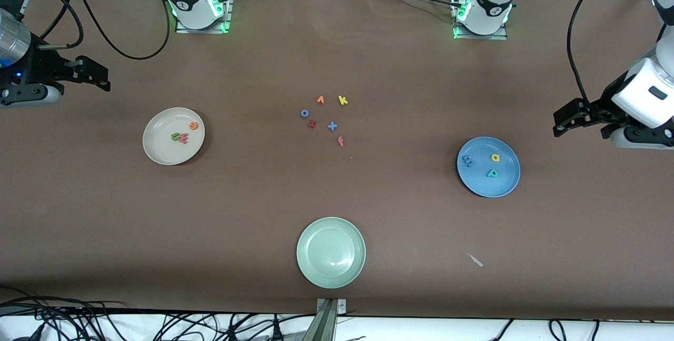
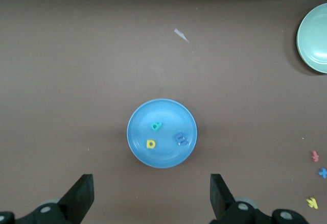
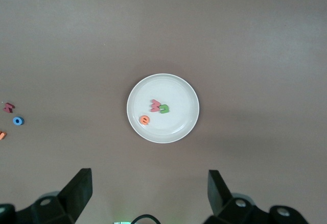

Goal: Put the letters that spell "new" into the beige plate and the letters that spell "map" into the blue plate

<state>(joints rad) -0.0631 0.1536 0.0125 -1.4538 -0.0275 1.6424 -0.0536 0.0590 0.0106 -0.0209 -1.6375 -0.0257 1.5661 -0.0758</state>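
Both plates hold their letters (each pincer gapes, idle).

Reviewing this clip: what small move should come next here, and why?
Probably none beyond holding both arms back. The green n, orange e and pinkish-red w lie in the beige plate; blue m, yellow a and teal p in the blue plate. Left gripper and right gripper are open, empty.

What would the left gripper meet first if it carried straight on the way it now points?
Probably the blue plate: the open left gripper aims at it, the letters lying inside. Depth is unclear.
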